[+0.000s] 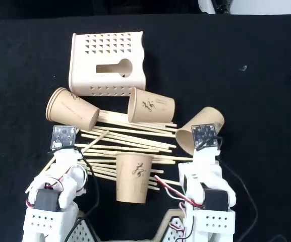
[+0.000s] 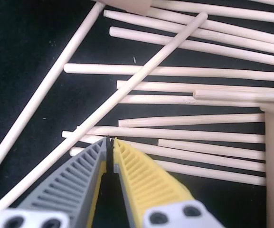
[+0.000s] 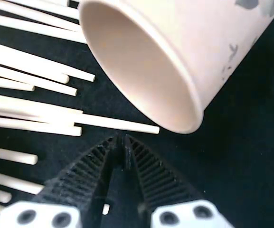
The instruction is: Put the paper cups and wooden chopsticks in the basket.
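Black tabletop [image 1: 246, 96] strewn with pale wooden chopsticks [image 1: 135, 138] and four brown paper cups [image 1: 151, 106] lying on their sides, near a tipped-over beige perforated basket [image 1: 107, 63].
The left end effector [image 2: 110, 141] is closed and empty over the chopsticks. The right end effector [image 3: 121, 140] is closed and empty, just beside the open mouth of the rightmost cup [image 3: 174, 61].
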`<state>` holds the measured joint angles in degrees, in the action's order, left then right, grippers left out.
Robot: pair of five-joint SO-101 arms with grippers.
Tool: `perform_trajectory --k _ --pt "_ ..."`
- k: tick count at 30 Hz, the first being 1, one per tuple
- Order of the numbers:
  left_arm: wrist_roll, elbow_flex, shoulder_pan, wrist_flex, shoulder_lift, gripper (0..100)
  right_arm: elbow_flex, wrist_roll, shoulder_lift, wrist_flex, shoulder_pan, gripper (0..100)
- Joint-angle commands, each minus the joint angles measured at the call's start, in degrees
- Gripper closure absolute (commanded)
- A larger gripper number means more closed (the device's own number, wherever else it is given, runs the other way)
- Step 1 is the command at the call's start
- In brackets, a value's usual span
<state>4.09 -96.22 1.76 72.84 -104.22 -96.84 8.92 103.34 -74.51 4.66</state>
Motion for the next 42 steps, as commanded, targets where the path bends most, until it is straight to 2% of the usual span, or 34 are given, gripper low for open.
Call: perform_trajectory --k 1,12,17,21,25,28,30,32,36,39,42 --pt "0.4 -1.2 0.7 0.2 -0.2 97 0.4 -0.2 5.2 -0.4 -0.8 98.5" --pt "0.4 -0.8 0.0 0.2 -0.3 97 0.4 -0.2 5.2 -0.2 -0.9 98.4" --pt "0.3 4.0 -0.7 0.7 -0.2 97 0.5 0.2 5.2 6.1 -0.6 98.3" --pt "-1.3 10.7 -7.0 0.1 -0.3 97 1.7 0.2 5.2 8.6 -0.7 98.3" --pt "-13.1 16.7 -16.1 0.4 -0.3 97 5.2 0.3 5.2 8.6 -0.4 98.3" --pt "-18.1 18.1 -21.9 0.2 -0.3 97 9.8 0.6 5.2 9.0 -0.4 98.3" --pt "-19.7 17.5 -24.6 0.1 -0.3 97 14.2 4.2 5.2 9.8 -0.4 96.9" --pt "-21.8 16.7 -26.0 0.1 -0.3 97 18.7 7.9 5.2 10.5 -0.4 90.7" --pt "-21.3 16.3 -27.6 -4.9 -0.3 97 26.6 9.0 5.2 14.1 -0.4 78.5" --pt "-19.9 18.6 -31.0 -10.8 -0.2 96 32.3 9.0 5.1 16.9 -0.4 80.9" --pt "-18.6 21.7 -32.7 -15.8 -0.1 84 37.8 9.0 2.2 19.2 -1.1 81.0"
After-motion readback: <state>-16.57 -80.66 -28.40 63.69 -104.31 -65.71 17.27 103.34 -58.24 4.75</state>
